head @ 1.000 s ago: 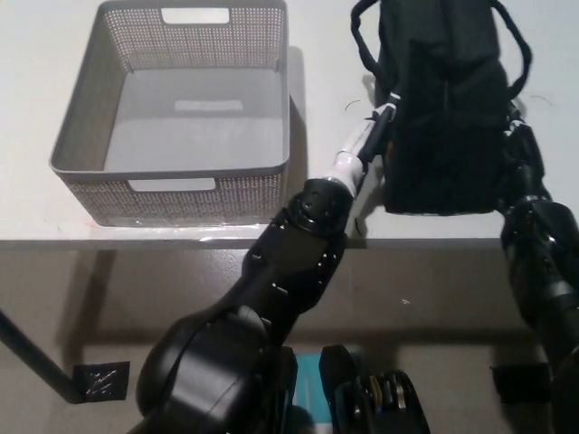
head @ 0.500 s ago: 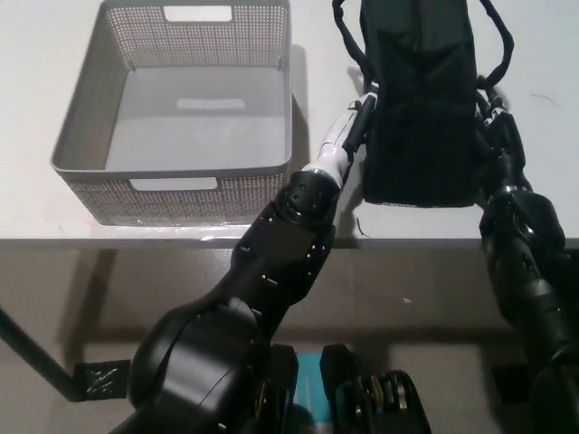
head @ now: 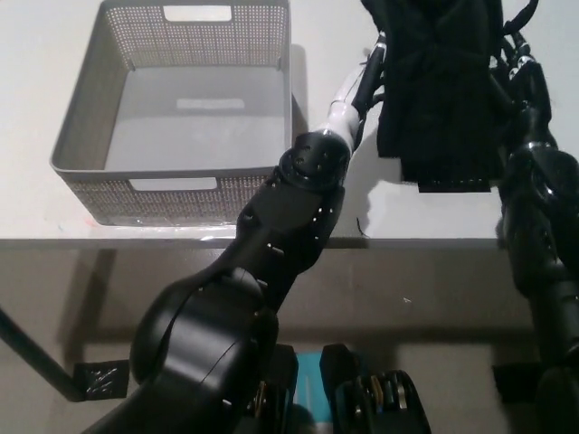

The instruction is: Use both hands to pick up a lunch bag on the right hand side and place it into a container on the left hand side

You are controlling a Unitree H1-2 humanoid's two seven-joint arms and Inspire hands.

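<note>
A black lunch bag (head: pixel 441 90) hangs clamped between the white left hand (head: pixel 360 86) on its left side and the black right hand (head: pixel 517 77) on its right, fingers grasping it, right of an empty grey basket (head: pixel 81 127) on the white desk (head: pixel 41 63).

left arm (head: pixel 271 244): glossy black rounded shells, bulky at the shoulder, tapering upward; small pale specks like screw heads scattered over the casing
left wrist (head: pixel 346 98): narrow white segment above a round black joint
left hand (head: pixel 373 68): white with dark parts, mostly hidden
right arm (head: pixel 543 244): black, segmented, matte with soft highlights
right hand (head: pixel 517 68): black, with small pale marks along the fingers
</note>
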